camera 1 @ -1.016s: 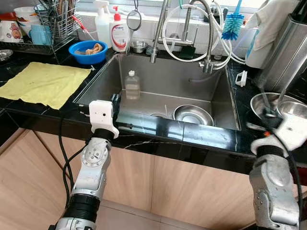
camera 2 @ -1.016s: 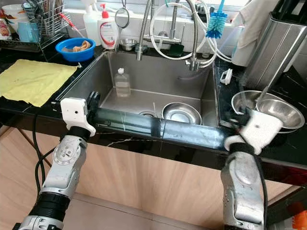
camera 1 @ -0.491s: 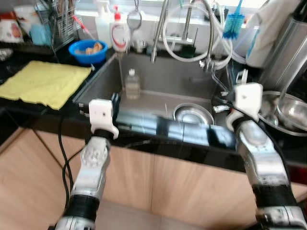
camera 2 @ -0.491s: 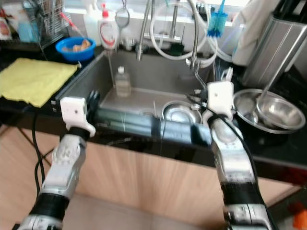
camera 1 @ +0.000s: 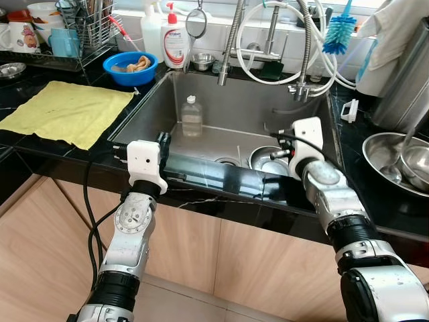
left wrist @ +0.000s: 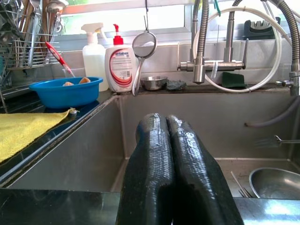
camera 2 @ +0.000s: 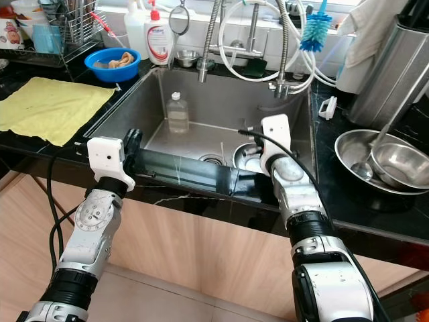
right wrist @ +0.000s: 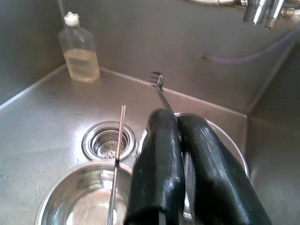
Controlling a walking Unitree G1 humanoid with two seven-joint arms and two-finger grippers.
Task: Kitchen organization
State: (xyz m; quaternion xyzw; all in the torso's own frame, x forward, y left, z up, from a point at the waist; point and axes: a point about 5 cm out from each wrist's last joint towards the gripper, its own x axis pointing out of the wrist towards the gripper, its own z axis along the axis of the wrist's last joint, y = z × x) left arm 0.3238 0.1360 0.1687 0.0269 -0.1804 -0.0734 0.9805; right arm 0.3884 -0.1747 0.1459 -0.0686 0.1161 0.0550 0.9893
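1. the right gripper (right wrist: 180,164) has been swung in from the counter on the robot's right, where it was a second ago, and is now held over the sink (camera 1: 144,107); the view itself has also shifted a little.
2. its fingers are seen pressed together, with a fork (right wrist: 159,86) clamped between them, the tines sticking out ahead of the tips.
3. just below the right gripper a steel bowl (right wrist: 75,206) is seen on the sink floor, with a thin metal rod (right wrist: 116,161) laid across its rim; the drain (right wrist: 108,140) lies just beyond it.
4. well ahead of the gripper, by the far wall, a small clear bottle (right wrist: 79,49) is stood upright.
5. the left gripper (left wrist: 169,140) is kept at the sink's front edge, fingers closed on nothing.
6. the fork is judged to be light, stiff and slippery, likely wet; it is best gripped mid-handle, flat sides against the pads, so it is not allowed to twist.
7. the bowl is judged light and slick too; its rim would be the place to pinch.
8. a slip would only bring a clatter; nothing fragile is seen under the gripper.
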